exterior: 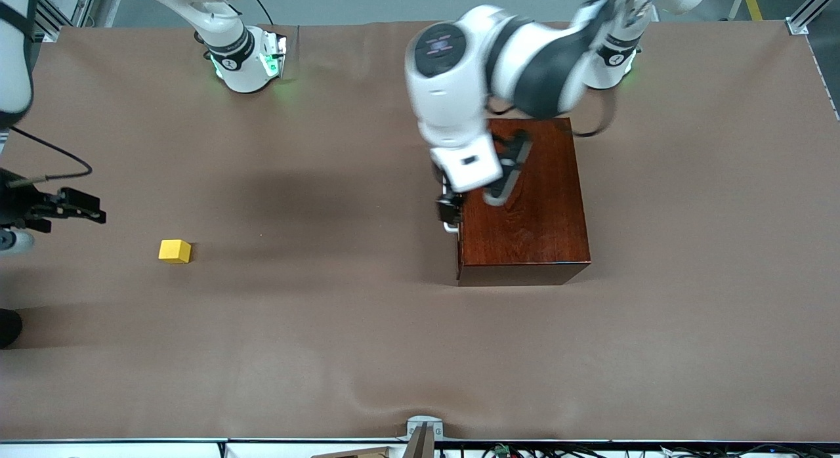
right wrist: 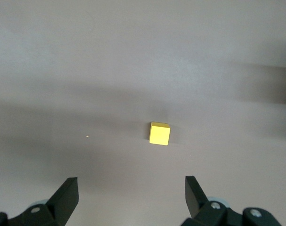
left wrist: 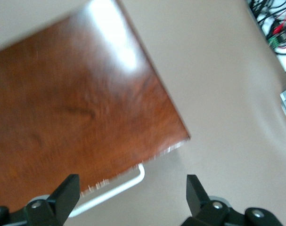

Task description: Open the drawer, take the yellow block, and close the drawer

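Note:
The mahogany box [exterior: 525,208] stands toward the left arm's end of the table, its drawer pushed in. Only the drawer's white loop handle [exterior: 450,228] shows, on the side facing the right arm's end. My left gripper [exterior: 450,212] hangs open high above the handle; in the left wrist view the handle [left wrist: 110,193] lies between the spread fingers of the gripper [left wrist: 132,186], not gripped. The yellow block [exterior: 174,250] sits on the bare table toward the right arm's end. My right gripper [exterior: 97,208] is open and empty over the table beside the block [right wrist: 159,133].
A brown cloth [exterior: 328,346] covers the table. A metal bracket [exterior: 423,432] and cables sit at the edge nearest the front camera. The arms' bases [exterior: 246,64] stand along the edge farthest from it.

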`<state>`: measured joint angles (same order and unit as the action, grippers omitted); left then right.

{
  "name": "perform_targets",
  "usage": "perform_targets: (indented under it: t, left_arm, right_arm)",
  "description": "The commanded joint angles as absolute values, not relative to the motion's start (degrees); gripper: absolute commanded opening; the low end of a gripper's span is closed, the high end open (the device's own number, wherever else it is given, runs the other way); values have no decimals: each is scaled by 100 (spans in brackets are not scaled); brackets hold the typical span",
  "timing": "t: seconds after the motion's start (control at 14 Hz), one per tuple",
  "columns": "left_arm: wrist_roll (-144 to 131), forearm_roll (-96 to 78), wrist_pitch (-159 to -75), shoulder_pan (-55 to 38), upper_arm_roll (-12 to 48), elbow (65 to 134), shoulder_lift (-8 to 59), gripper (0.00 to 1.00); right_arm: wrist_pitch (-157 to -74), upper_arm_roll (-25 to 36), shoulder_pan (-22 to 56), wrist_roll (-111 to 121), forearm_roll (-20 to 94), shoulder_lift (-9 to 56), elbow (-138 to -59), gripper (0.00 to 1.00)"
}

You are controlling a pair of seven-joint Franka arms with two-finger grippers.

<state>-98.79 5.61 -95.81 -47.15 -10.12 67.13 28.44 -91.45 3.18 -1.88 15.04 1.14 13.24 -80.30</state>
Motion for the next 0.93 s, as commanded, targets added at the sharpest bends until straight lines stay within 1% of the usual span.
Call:
perform_targets:
  t: [0.0, 0.21, 0.5, 0.71, 0.86]
  left_arm:
    - [-8723, 572, -9571, -4344, -923, 7189, 2339, 100]
    - [-7641, 545, -9317, -4078, -931, 7627, 1979, 100]
    - [-6103, 492, -9290, -3403, -896, 8155, 1364, 100]
    - [-5110, 431, -9281, -3025, -897, 8690, 793, 100]
    - [-4119, 404, -9281, -2621, -896, 8911, 555, 100]
  right_arm:
    - [-9000, 334, -114, 1529, 18, 1021, -7936, 100]
    - [-8886, 360, -141, 1547, 9, 669, -8050, 100]
    - [-8965, 396, -202, 1538, -9, 19, -8717, 100]
    - [-8930, 396, -202, 1512, -70, -61, -8807, 100]
    - [-8895, 387, -185, 1477, -70, -123, -8850, 100]
